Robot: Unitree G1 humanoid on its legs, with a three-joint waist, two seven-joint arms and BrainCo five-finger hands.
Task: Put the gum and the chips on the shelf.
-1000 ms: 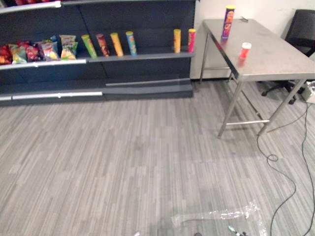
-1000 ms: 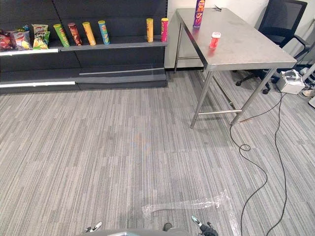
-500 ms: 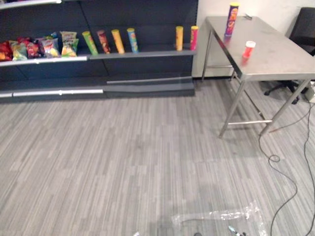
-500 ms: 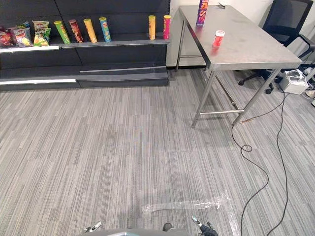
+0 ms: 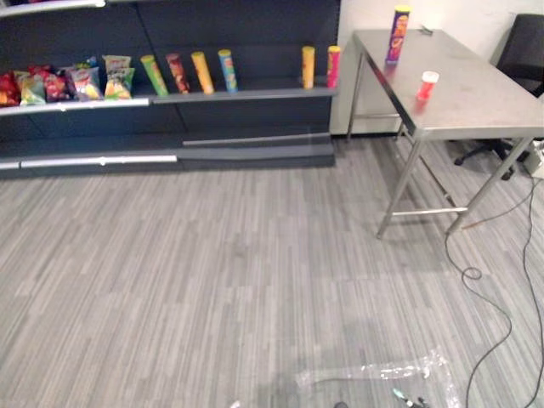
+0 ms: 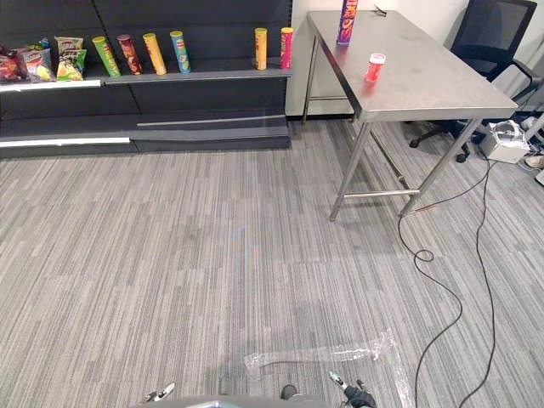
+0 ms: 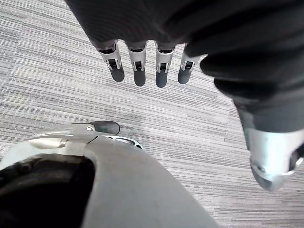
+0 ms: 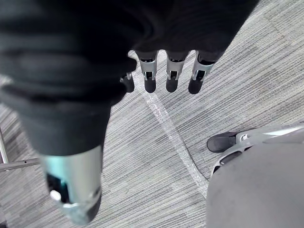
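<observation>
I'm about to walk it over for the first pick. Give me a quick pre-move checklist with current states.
1. Left hand empty, fingers straight: ok.
2. Right hand empty, fingers straight: ok.
3. Tall purple chips can upright on the steel table: ok.
4. Small red gum tub with white lid upright on the table, apart from the can: ok.
5. Free gap on the dark shelf ledge: ok.
6. Both items within reach: not ok; the table stands well ahead, to the right.
</observation>
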